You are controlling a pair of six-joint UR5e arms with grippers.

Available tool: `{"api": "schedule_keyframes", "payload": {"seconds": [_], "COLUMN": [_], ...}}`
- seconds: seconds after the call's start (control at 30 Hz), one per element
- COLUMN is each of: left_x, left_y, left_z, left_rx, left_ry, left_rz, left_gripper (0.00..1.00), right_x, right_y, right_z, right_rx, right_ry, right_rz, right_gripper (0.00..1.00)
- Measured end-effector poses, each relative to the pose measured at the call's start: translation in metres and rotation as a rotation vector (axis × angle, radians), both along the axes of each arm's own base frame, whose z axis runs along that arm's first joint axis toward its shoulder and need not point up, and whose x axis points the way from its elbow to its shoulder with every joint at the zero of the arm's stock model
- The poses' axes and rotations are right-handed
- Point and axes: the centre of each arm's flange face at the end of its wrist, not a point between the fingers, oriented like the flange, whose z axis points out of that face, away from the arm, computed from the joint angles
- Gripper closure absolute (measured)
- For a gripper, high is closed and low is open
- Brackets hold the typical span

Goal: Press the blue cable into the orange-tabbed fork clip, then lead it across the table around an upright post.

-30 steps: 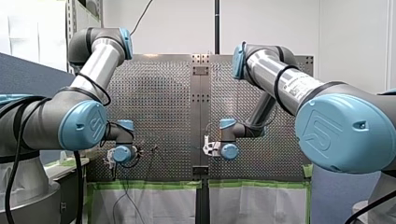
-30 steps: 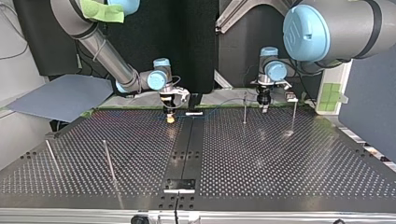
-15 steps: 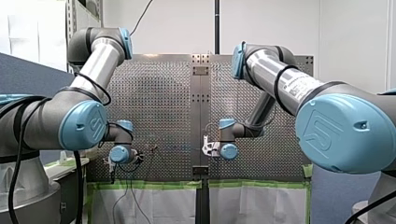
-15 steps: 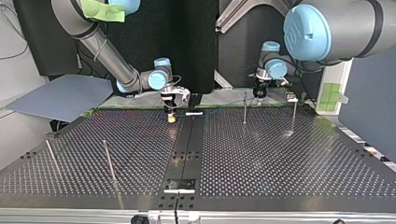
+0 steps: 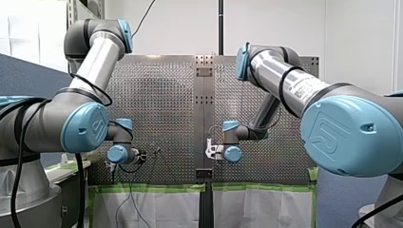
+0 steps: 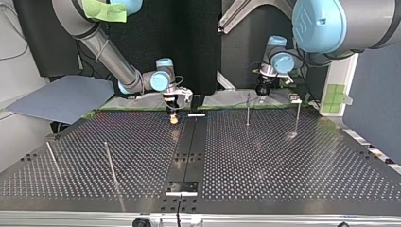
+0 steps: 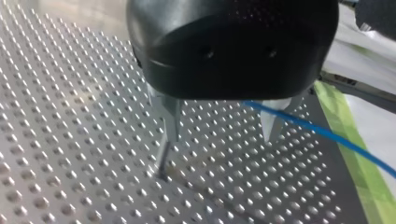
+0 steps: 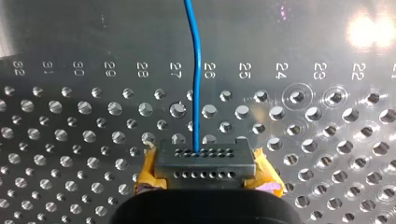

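At the top view's left you find the right arm coming down to the far part of the perforated table (image 6: 283,179). Its right gripper (image 6: 173,119), tipped with yellow pads, sits low over the plate just beside the dark centre strip (image 6: 188,156). In the right wrist view you see its fingers (image 8: 205,151) pressed together with no gap, pinching the blue cable (image 8: 197,70), which runs straight ahead from them over the holes. Move right and a small white piece (image 6: 196,115) lies on the centre strip, close to that gripper; you cannot tell what it is. The cable is too thin to trace in this view. Further right the upright post (image 6: 248,109) stands near the table's far edge. Just behind it and a little to its right hangs the black left gripper (image 6: 261,94). In the left wrist view you see its metal fingers (image 7: 170,116) spread wide, holding nothing. The post stands right under one fingertip. The cable crosses in front of the other and runs off over the green tape (image 7: 359,154); whether it touches that finger you cannot tell. At the far right a second post (image 6: 297,116) stands apart from both grippers.
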Motion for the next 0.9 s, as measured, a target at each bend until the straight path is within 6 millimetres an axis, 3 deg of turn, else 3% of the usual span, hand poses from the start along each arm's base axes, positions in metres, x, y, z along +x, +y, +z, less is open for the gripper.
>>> {"api": "schedule_keyframes", "payload": {"seconds": [0.43,0.67,0.9], "left_x": [-0.035,-0.066,-0.070], "left_y": [-0.008,-0.012,-0.020], "left_z": [0.031,0.026,0.026], "left_rx": [-0.036,-0.023,-0.032], "left_ry": [-0.020,0.049,0.037], "left_rz": [-0.040,-0.057,-0.084], "left_gripper": [0.15,0.15,0.15], "right_x": [0.000,0.000,0.000], "right_y": [0.001,0.002,0.002], "right_z": [-0.001,-0.001,-0.001], "right_rx": [0.007,0.009,0.009], "right_ry": [0.007,0.008,0.008], "right_rz": [0.000,0.000,-0.001], "right_gripper": [1.00,1.00,1.00]}}
